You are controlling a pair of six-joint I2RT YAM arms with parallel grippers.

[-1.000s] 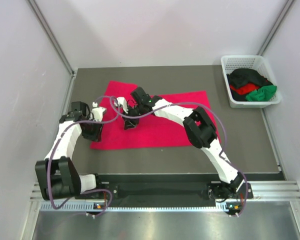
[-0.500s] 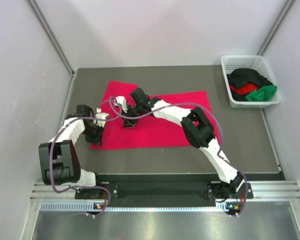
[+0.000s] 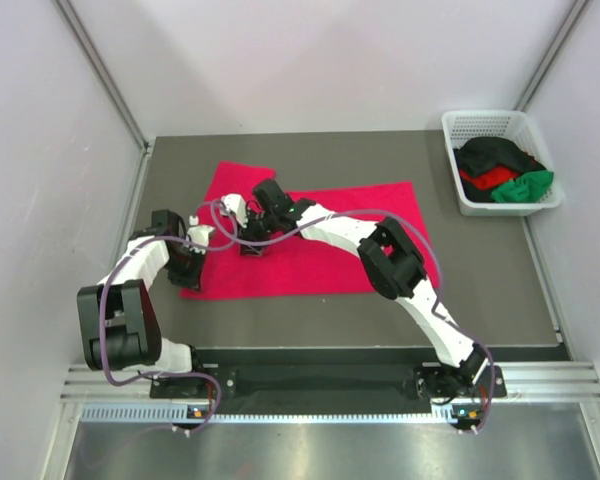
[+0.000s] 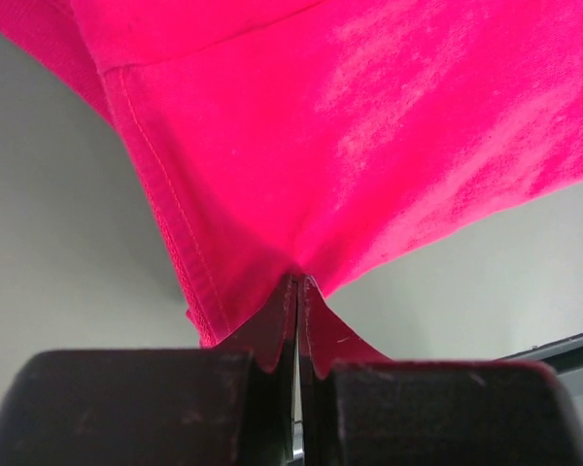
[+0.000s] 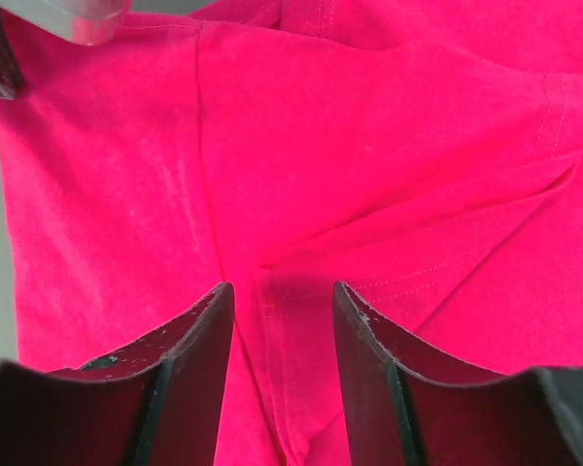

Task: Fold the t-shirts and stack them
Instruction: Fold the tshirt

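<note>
The crimson-pink t-shirt (image 3: 330, 225) lies spread on the dark table, partly folded. My left gripper (image 3: 191, 272) is at its near left corner, shut on the hem (image 4: 301, 262), with the cloth pinched between the jaws. My right gripper (image 3: 250, 247) hovers low over the shirt's left half, jaws open and astride a fold ridge (image 5: 282, 330) in the cloth. Black, red and green t-shirts (image 3: 500, 172) lie bundled in the basket.
A white mesh basket (image 3: 458, 190) stands at the back right of the table. Grey walls close in left, right and back. The table's near edge (image 3: 380, 346) meets a black rail holding both arm bases.
My left gripper came down to the shirt's near left corner and stayed there. My right gripper has shifted slightly left over the shirt.
</note>
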